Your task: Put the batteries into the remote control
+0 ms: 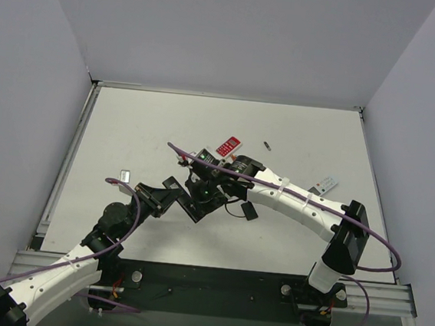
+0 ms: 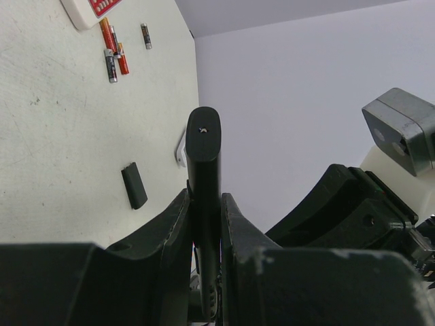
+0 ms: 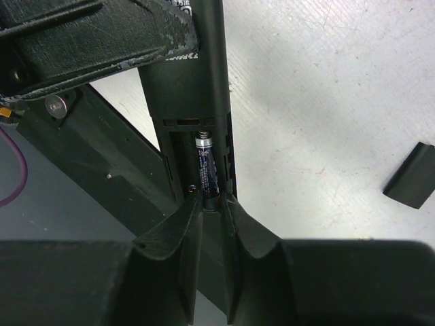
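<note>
Where the right gripper (image 3: 209, 204) narrows, its fingers (image 3: 170, 234) pinch the near end of a battery (image 3: 206, 166) lying in the open bay (image 3: 181, 163) of the remote (image 3: 194, 95). Battery and bay share one long axis, running straight away from this gripper, so seating it probably means pressing down along that line; the right arm is nearer. It is slim, dark-labelled, silver-capped. Beyond, the left gripper (image 2: 204, 207) clamps the remote above the table (image 2: 54, 136); cover (image 2: 134, 185) and spare batteries (image 2: 112, 51) lie farther off.

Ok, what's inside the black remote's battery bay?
In the open bay of the remote control, one battery shows; the right gripper covers its near end and the bay's bottom.
</note>
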Controlling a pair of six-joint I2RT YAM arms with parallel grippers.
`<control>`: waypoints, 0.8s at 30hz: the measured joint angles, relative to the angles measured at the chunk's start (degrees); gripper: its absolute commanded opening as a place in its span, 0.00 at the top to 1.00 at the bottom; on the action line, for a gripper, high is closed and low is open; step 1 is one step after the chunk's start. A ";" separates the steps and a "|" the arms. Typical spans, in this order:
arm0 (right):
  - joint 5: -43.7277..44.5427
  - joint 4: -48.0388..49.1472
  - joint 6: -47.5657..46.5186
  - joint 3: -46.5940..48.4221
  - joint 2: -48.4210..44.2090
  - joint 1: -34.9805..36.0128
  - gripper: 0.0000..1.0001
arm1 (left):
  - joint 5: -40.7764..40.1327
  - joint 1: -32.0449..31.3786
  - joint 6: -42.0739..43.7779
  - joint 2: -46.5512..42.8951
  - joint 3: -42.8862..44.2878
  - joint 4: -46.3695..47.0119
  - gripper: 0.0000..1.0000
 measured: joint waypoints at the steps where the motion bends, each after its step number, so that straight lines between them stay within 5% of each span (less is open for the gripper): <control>1: 0.00 0.02 0.02 0.00 0.00 0.00 0.90 | 0.00 0.00 0.00 -0.02 0.00 0.00 1.00; 8: -0.07 0.02 0.35 0.00 0.00 0.02 1.00 | 0.00 0.00 0.00 -0.02 0.00 0.00 1.00; 24: 3.06 0.02 3.63 0.00 0.00 0.87 1.00 | -0.90 -1.01 -0.72 1.03 0.00 1.09 1.00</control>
